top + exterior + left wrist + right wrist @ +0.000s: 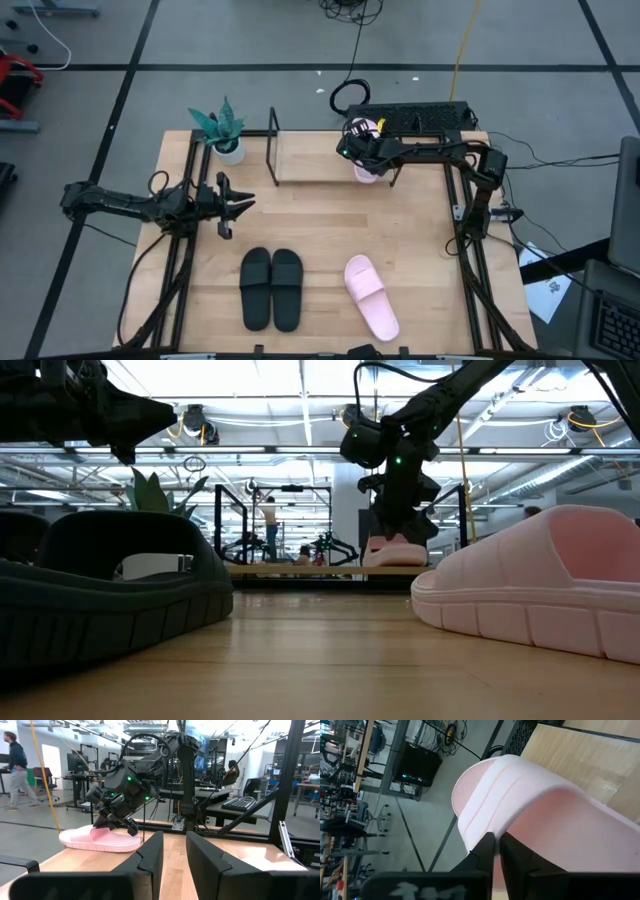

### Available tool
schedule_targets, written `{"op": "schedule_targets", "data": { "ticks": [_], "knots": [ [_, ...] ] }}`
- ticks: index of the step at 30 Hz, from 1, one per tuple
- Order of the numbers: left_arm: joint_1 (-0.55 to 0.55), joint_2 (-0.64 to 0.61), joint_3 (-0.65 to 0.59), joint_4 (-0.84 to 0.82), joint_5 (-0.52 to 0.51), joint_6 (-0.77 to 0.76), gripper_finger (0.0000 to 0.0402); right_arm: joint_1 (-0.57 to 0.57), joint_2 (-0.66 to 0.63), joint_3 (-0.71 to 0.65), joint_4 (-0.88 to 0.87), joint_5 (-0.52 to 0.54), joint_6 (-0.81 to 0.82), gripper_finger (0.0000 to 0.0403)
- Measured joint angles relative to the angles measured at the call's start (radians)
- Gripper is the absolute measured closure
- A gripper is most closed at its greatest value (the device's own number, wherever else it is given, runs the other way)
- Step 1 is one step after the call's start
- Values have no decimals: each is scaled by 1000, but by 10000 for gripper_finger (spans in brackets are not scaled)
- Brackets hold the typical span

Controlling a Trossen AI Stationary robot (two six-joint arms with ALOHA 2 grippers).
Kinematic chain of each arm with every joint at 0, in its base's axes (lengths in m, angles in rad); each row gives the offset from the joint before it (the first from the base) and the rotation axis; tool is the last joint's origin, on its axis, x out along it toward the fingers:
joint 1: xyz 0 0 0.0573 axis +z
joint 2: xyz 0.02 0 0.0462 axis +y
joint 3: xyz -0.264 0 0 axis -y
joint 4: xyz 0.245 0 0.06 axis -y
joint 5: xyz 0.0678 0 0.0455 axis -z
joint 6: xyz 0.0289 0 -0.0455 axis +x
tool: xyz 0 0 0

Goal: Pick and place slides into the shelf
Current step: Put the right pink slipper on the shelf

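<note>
gripping one pale pink slide sandal [100, 840] by its strap, the right end effector [366, 160] rests it on the light wooden shelf [310, 160], while the left end effector [240, 205] hangs parted.

My right gripper [362, 160] holds a pale pink slide [535, 815]; another pink slide [371, 297], matte black pair [271, 288], light wood shelf [310, 160].

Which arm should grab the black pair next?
Left, probably. The left gripper hangs open just behind the black slides, while the right gripper is shut on a pink slide at the shelf.
</note>
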Motion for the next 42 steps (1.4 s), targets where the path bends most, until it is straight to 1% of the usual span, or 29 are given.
{"op": "schedule_targets", "data": {
  "ticks": [5,12,24,28,35,38,42],
  "knots": [
    [0,0,0,0,0,0,314,0,-19,0,-13,0,-23,390],
    [0,0,0,0,0,-19,314,4,-60,0,-108,-3,-25,390],
    [0,0,0,1,-1,-53,314,10,-59,0,-115,-3,-9,390],
    [0,0,0,1,0,-53,314,15,-59,0,-134,-2,-7,390],
    [0,0,0,1,0,-53,314,15,-59,0,-119,-3,-10,390],
    [0,0,0,1,0,-53,314,18,-59,0,-119,-5,-23,384],
    [0,0,0,1,1,-53,314,24,-59,0,-123,-10,-9,362]
  ]
}}
